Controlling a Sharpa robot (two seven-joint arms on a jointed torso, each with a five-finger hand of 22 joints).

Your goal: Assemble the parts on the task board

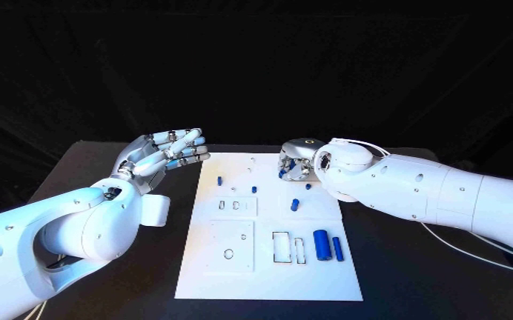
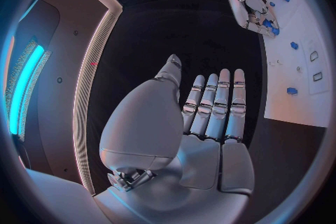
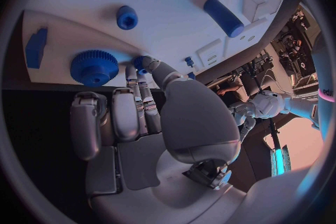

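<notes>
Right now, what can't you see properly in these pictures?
- Head view: the right hand covers the blue parts under it on the task board.
- Right wrist view: whether its fingertips grip the small blue part is unclear.
- Left wrist view: the circle's rim cuts off the board.

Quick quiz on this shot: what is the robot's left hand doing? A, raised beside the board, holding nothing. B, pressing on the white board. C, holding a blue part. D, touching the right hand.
A: the left hand is raised off the task board's left edge, fingers straight and holding nothing, while the right hand works at blue parts on the board's far end.
</notes>
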